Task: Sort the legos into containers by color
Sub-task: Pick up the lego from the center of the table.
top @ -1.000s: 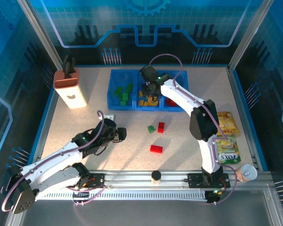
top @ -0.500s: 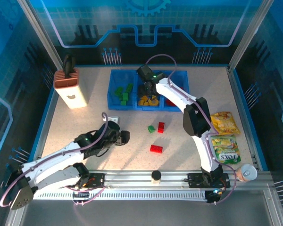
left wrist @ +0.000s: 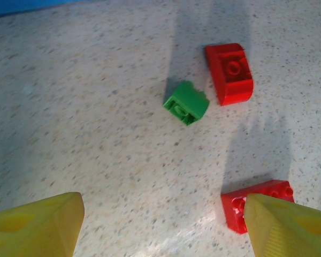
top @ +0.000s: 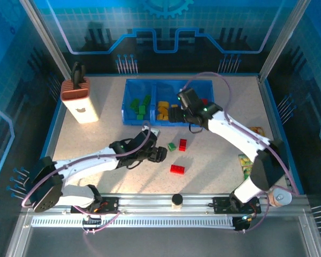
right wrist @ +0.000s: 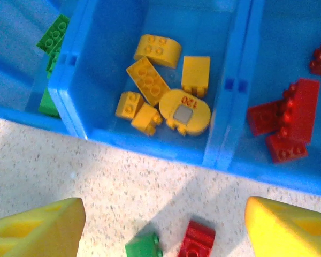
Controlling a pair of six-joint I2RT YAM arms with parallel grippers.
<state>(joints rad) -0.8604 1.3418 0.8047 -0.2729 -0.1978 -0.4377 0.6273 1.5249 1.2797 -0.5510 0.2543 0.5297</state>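
The right gripper (right wrist: 163,211) has pulled back from the blue tray (top: 124,107)'s middle compartment to its near wall, fingers apart and empty. The yellow bricks (right wrist: 160,96) lie inside, so a drop looks finished. The left gripper (left wrist: 160,209) has swung toward mid-frame, also wide and empty, over the green brick (left wrist: 186,102) and two red bricks (left wrist: 230,73) still loose on the desk (left wrist: 69,107).

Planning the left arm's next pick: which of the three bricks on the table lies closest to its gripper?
The green brick; the two red bricks lie farther from the left gripper.
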